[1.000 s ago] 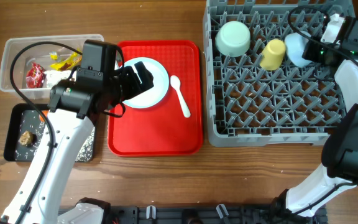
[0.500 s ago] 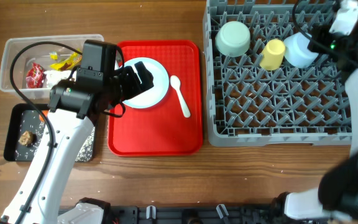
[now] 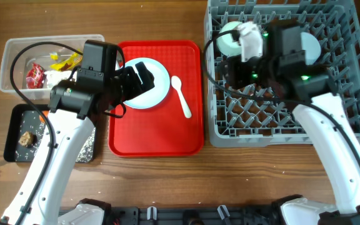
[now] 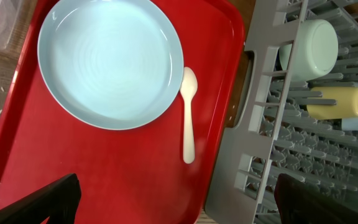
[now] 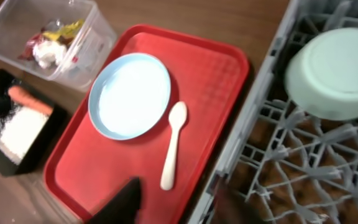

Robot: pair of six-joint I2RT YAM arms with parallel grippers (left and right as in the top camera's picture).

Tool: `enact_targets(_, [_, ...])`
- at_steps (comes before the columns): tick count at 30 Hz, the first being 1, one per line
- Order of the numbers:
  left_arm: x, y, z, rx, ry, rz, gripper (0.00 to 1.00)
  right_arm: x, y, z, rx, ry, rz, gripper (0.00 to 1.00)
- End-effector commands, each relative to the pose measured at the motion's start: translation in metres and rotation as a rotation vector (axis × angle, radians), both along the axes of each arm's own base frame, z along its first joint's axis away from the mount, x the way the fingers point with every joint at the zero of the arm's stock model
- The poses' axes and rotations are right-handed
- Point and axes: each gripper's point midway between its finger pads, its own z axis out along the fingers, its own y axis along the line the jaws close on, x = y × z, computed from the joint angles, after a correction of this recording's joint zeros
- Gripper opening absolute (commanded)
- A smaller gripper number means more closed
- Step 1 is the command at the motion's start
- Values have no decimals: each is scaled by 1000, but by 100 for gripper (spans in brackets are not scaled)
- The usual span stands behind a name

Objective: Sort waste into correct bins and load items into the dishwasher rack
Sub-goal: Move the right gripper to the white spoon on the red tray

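My left gripper (image 3: 139, 78) is open and empty, hovering over the light blue plate (image 3: 159, 86) on the red tray; its fingers (image 4: 179, 205) spread wide. The plate (image 4: 110, 62) is bare, with the white spoon (image 4: 189, 115) beside it on the right. My right gripper (image 5: 179, 202) is open and empty, above the left edge of the grey dishwasher rack (image 3: 280, 128). The pale green bowl (image 5: 337, 71) sits upside down in the rack's back left. The yellow cup (image 4: 337, 102) lies beside it, hidden under my right arm overhead. The light blue bowl (image 3: 309, 44) sits behind that arm.
The flat red tray (image 3: 155, 134) holds the plate and spoon. The clear tub (image 3: 17, 50) at the far left holds red (image 3: 35, 76) and yellow wrappers and tissue. The black tray (image 3: 14, 140) holds a brown lump (image 3: 25, 138), a carrot (image 5: 30, 99) and rice.
My right arm has swung left from the rack's back right corner across the rack, and now covers the yellow cup. The left arm has not moved.
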Motion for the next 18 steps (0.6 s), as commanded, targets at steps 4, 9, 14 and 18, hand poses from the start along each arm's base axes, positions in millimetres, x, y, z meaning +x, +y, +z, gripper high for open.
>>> enact_targets(4, [17,3,22,-14,-109,43,100,-1,16,-50,6,184,-19,51])
enact_targets(9, [23,63,17,270,-139,248,100,2,48,-74,-24,191,52,50])
enact_targets(14, [12,100,16,457,-122,352,100,8,82,-97,-40,168,112,50])
enact_targets(18, [9,101,14,463,-107,348,100,21,97,-127,-100,144,108,50])
